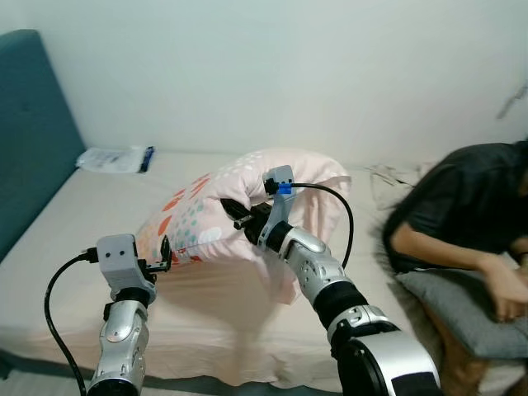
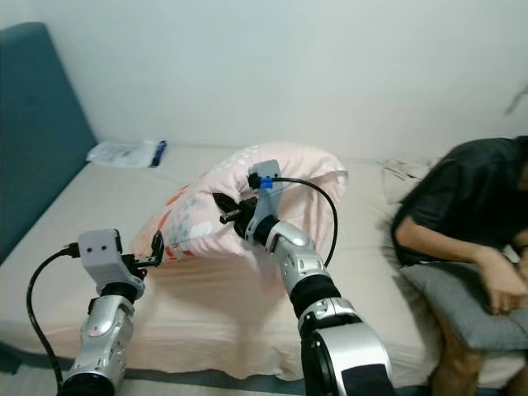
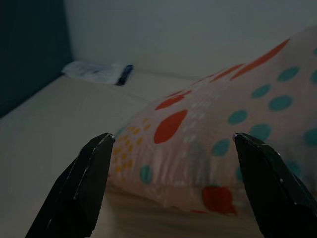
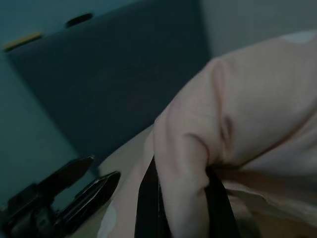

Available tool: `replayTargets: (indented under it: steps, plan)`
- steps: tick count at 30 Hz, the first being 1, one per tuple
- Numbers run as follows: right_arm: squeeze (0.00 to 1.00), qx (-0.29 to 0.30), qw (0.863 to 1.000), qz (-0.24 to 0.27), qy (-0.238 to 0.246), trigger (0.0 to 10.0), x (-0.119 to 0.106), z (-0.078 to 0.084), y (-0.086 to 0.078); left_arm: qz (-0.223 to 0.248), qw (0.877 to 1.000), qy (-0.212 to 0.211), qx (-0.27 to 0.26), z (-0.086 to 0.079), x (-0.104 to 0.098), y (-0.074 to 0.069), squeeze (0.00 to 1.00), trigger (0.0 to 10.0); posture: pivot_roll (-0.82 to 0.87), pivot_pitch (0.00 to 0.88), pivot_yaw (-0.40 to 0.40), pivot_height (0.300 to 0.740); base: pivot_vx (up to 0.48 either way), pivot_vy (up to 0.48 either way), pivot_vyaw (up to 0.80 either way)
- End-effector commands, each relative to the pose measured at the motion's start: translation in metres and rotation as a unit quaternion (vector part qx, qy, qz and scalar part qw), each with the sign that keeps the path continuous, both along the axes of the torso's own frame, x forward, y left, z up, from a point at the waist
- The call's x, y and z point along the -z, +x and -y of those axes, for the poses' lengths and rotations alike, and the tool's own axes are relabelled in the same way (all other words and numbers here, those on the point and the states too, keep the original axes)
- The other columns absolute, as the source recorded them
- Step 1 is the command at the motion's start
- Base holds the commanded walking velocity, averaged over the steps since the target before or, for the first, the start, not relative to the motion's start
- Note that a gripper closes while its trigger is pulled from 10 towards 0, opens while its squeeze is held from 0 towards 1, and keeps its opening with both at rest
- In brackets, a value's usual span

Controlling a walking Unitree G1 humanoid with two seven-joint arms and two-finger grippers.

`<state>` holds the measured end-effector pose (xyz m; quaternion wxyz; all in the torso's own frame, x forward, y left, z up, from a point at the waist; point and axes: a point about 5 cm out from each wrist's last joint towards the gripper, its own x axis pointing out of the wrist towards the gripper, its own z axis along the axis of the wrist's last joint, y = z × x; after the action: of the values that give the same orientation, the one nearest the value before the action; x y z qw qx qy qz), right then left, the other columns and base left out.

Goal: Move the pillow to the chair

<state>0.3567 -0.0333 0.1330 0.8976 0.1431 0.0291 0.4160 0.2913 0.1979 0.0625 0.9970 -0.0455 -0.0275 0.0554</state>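
A pink pillow [image 1: 214, 216] with red and teal spots is lifted off the bed [image 1: 74, 239], its left end hanging down. My right gripper [image 1: 234, 211] is shut on a fold of the pillow [image 4: 233, 119] near its middle; the pinched fabric bulges between the fingers [image 4: 146, 203]. My left gripper [image 1: 166, 252] is open just at the pillow's lower left end, and the spotted fabric [image 3: 198, 148] lies a little beyond its fingertips [image 3: 99, 153].
A person in a dark shirt [image 1: 470, 206] leans on the bed's right side over a grey cushion [image 1: 462, 305]. A white packet [image 1: 111, 158] lies at the bed's far left, beside the teal headboard [image 1: 25, 132]. A white wall stands behind.
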Motion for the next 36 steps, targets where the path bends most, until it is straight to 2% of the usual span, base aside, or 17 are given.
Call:
replayTargets:
  steps: [1,2,5,8,11,13,14,17,18,22,29,34,36]
  plan:
    - [0.0,-0.021,1.0,0.017,-0.001,10.0,0.002,-0.008,-0.007,-0.008,1.0,0.003,0.006,0.006,0.006,-0.004,0.0,10.0,0.02,0.032,-0.072,0.74,0.0,0.0,0.8]
    - [0.0,-0.021,1.0,0.017,-0.001,10.0,0.002,-0.008,-0.007,-0.008,1.0,0.003,0.006,0.006,0.006,-0.004,0.0,10.0,0.02,0.032,-0.072,0.74,0.0,0.0,0.8]
    - [0.0,-0.026,0.999,-0.003,-0.02,10.0,0.021,-0.008,-0.016,-0.02,1.0,0.007,0.013,0.01,0.013,-0.011,0.0,10.0,0.02,0.032,-0.072,0.74,0.0,0.0,0.8]
    - [0.0,-0.026,0.999,-0.008,-0.023,10.0,0.033,-0.002,-0.024,-0.028,0.999,0.012,0.013,0.012,0.02,-0.022,0.0,10.0,0.02,0.043,-0.072,0.74,0.0,0.0,0.8]
    - [0.0,-0.024,1.0,-0.005,-0.02,10.0,0.034,0.0,-0.026,-0.027,0.999,0.012,0.011,0.012,0.021,-0.026,0.0,10.0,0.02,0.046,-0.074,0.74,0.0,0.0,0.79]
    - [0.0,-0.018,1.0,0.003,-0.008,10.0,0.035,0.007,-0.032,-0.023,1.0,0.012,0.005,0.011,0.021,-0.036,0.0,10.0,0.02,0.048,-0.079,0.74,0.0,0.0,0.79]
    - [0.0,-0.018,1.0,0.003,-0.008,10.0,0.035,0.007,-0.032,-0.023,1.0,0.012,0.005,0.011,0.021,-0.036,0.0,10.0,0.02,0.048,-0.079,0.74,0.0,0.0,0.79]
    - [0.0,0.001,1.0,0.025,-0.01,10.0,0.034,0.022,-0.043,-0.001,1.0,0.015,-0.004,0.012,0.01,-0.054,0.0,10.0,0.02,0.054,-0.085,0.74,0.0,0.0,0.79]
    - [0.0,0.001,1.0,0.025,-0.01,10.0,0.034,0.022,-0.043,-0.001,1.0,0.015,-0.004,0.012,0.01,-0.054,0.0,10.0,0.02,0.054,-0.085,0.74,0.0,0.0,0.79]
    - [0.0,0.031,0.997,0.047,-0.05,10.0,0.039,0.047,-0.06,0.02,1.0,0.019,0.007,0.027,-0.006,-0.077,0.0,10.0,0.02,0.059,-0.088,0.74,0.0,0.0,0.79]
    - [0.0,0.054,0.995,0.049,-0.067,10.0,0.041,0.058,-0.07,0.023,0.999,0.019,0.03,0.039,-0.015,-0.087,0.0,10.0,0.02,0.061,-0.084,0.74,0.0,0.0,0.79]
    - [0.0,0.066,0.994,0.059,-0.066,10.0,0.034,0.058,-0.066,0.019,0.999,0.022,0.028,0.038,-0.018,-0.085,0.0,10.0,0.02,0.06,-0.083,0.74,0.0,0.0,0.79]
    - [0.0,0.071,0.993,0.073,-0.063,10.0,0.024,0.056,-0.063,0.016,0.999,0.026,0.024,0.035,-0.022,-0.084,0.0,10.0,0.02,0.057,-0.081,0.74,0.0,0.0,0.79]
